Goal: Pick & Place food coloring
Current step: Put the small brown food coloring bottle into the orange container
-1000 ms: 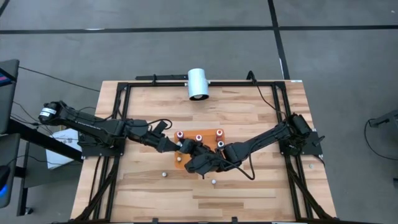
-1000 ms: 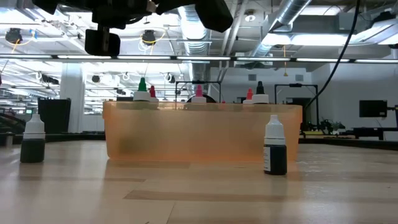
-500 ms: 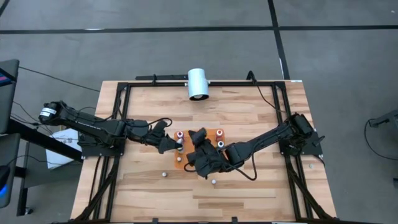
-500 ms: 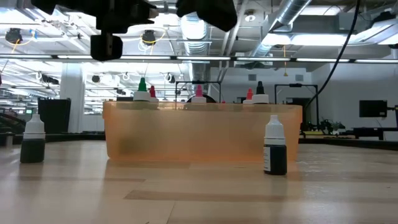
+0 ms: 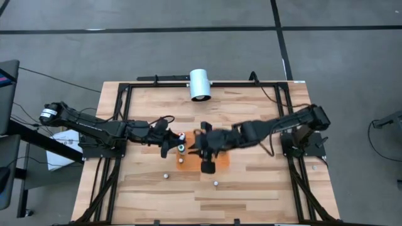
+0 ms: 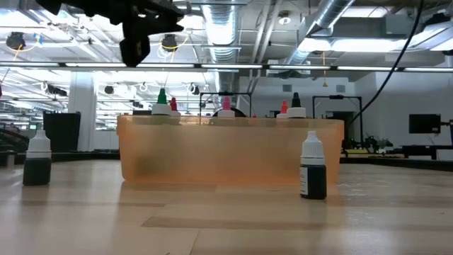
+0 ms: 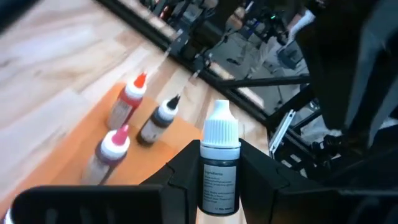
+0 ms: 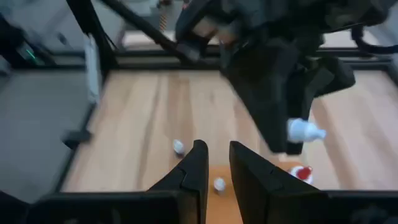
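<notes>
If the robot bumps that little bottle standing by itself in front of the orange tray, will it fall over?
Probably, yes. The little bottle is tall and narrow on a small base, so a nudge near its white cap would likely tip it. It looks light, so it might skid on the smooth wooden table first. Being round, it could roll once down.

The wooden worktop carries an orange tray, a white cylinder near its far edge, and two dark bottles standing upright, apparently just in front of the tray.
</notes>
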